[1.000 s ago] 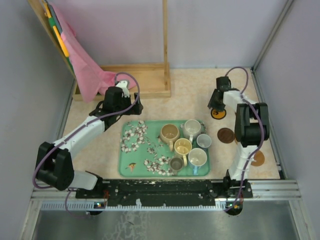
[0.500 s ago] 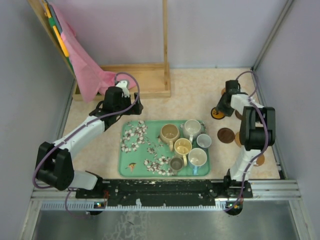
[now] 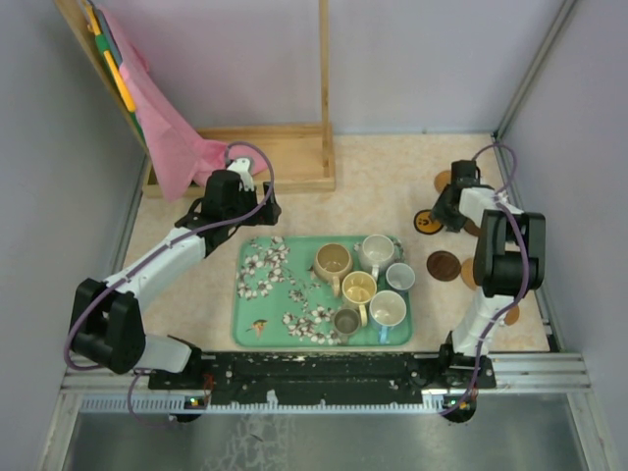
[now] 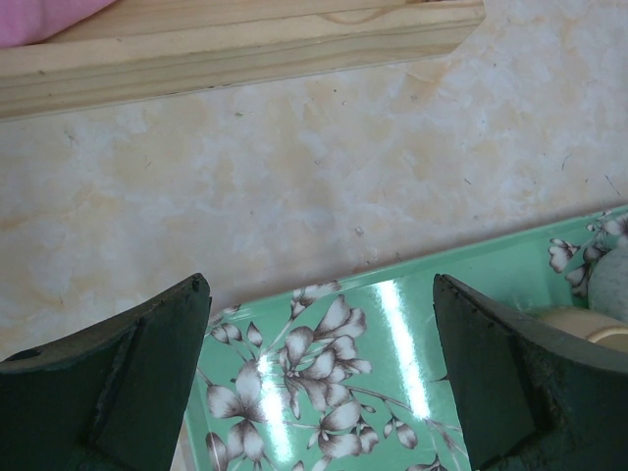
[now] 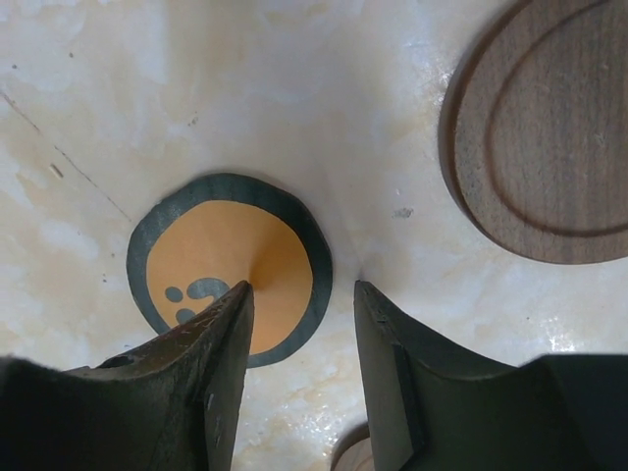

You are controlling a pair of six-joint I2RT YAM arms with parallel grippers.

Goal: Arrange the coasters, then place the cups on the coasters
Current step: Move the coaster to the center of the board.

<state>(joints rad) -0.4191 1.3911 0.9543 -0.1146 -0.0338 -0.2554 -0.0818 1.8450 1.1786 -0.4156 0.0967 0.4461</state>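
Observation:
Several cups stand bunched on the right half of the green floral tray (image 3: 265, 329): a tan cup (image 3: 333, 261), a grey cup (image 3: 377, 251), a pale blue cup (image 3: 399, 277), a yellow cup (image 3: 358, 287), a white cup (image 3: 388, 309) and a small dark cup (image 3: 346, 321). Coasters lie on the table to the right: an orange dark-rimmed coaster (image 3: 428, 223) (image 5: 229, 270), a dark brown coaster (image 3: 444, 266) and a tan coaster (image 3: 444, 181). My right gripper (image 3: 441, 213) (image 5: 302, 287) hangs open just above the orange coaster's right edge, holding nothing. My left gripper (image 3: 238, 221) (image 4: 321, 285) is wide open over the tray's (image 4: 392, 294) far left corner.
A wooden stand base (image 3: 285, 157) (image 4: 235, 44) with a pink cloth (image 3: 167, 128) sits behind the left gripper. More coasters lie near the right arm, one coaster (image 3: 507, 312) by the front right. A brown grooved coaster (image 5: 549, 128) lies close beside the right gripper.
The right gripper has shifted to the right, off the middle of the orange coaster, and its jaws have spread. The coaster stays flat where it was. The left arm has not moved.

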